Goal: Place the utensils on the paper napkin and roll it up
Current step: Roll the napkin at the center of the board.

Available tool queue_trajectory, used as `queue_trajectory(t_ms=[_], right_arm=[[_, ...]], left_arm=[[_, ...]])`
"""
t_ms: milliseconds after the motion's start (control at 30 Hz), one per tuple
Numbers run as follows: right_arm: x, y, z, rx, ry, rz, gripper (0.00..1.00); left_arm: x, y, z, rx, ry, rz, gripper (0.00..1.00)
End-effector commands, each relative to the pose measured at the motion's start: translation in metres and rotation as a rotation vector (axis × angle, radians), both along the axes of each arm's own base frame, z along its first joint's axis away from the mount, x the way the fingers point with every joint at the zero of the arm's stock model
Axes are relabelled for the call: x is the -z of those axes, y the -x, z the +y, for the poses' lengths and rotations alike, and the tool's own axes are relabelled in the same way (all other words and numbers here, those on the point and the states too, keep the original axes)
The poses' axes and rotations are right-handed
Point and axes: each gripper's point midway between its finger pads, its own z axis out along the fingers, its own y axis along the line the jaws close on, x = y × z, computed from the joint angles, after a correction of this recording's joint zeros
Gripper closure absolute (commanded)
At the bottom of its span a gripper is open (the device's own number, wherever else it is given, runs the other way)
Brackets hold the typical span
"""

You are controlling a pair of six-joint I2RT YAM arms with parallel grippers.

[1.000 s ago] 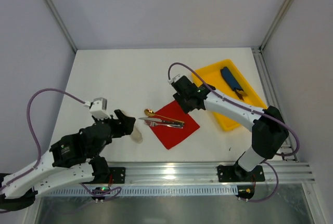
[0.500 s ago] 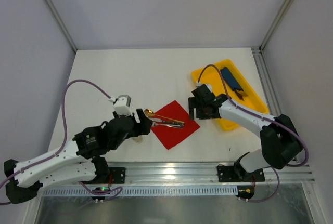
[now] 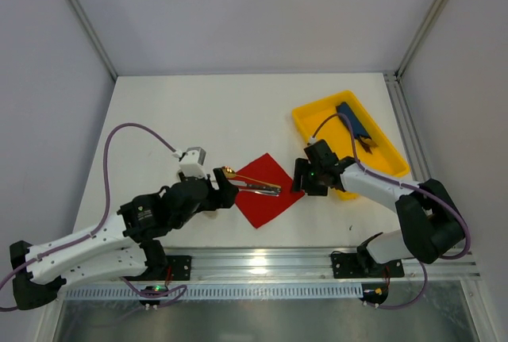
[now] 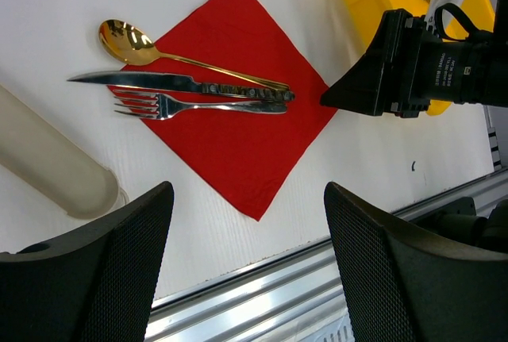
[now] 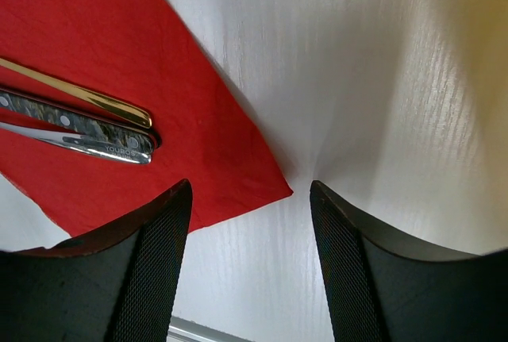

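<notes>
Left wrist view: the left pincer (image 4: 246,278) has its two dark fingers wide apart with nothing between them, poised above the counter (image 4: 333,175) near its near edge. Just beyond it lies the red paper napkin (image 4: 238,151), set as a diamond with one corner toward the near edge. Three utensils lie side by side on it with their long axes almost parallel, running from the napkin's left corner to its right corner. They are a gold spoon (image 4: 190,63) farthest back, a table knife (image 4: 182,84) in the middle and a silver fork (image 4: 198,106) nearest. The bowl, blade tip and tines point toward the counter's left edge and overhang the napkin there. The handles end close together near the right corner. A pale beige sleeve (image 4: 55,167) lies on the counter left of the napkin, well apart from the fork.

Right wrist view: the right pincer (image 5: 250,255) also has its fingers spread and holds nothing; the napkin's right corner lies below the gap. Only the three handle ends appear here, and the fork handle carries small lettering that seems to begin "YOUBO".

Top external view shows the yellow tray (image 3: 317,124) by the counter's right edge, with a dark-blue oblong item (image 3: 352,120) in it.
</notes>
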Motion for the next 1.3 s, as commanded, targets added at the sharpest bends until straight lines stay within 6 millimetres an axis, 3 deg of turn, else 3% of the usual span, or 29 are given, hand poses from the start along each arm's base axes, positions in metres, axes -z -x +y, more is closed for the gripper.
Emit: queue_trajectory(t_ms=[0, 733, 1233, 1267], right_arm=[[-0.012, -0.009, 0.010, 0.018, -0.069, -0.056, 0.36], [-0.007, -0.007, 0.003, 0.038, -0.067, -0.071, 0.55], [-0.002, -0.014, -0.006, 0.050, -0.059, -0.073, 0.57], [-0.002, -0.015, -0.005, 0.049, -0.066, -0.076, 0.62]], left_arm=[[-0.007, -0.003, -0.006, 0.001, 0.043, -0.016, 0.22], [-0.008, -0.002, -0.010, 0.012, 0.048, -0.013, 0.21], [-0.008, -0.003, -0.011, 0.013, 0.043, -0.015, 0.22], [-0.009, -0.004, -0.011, 0.012, 0.044, -0.016, 0.21]])
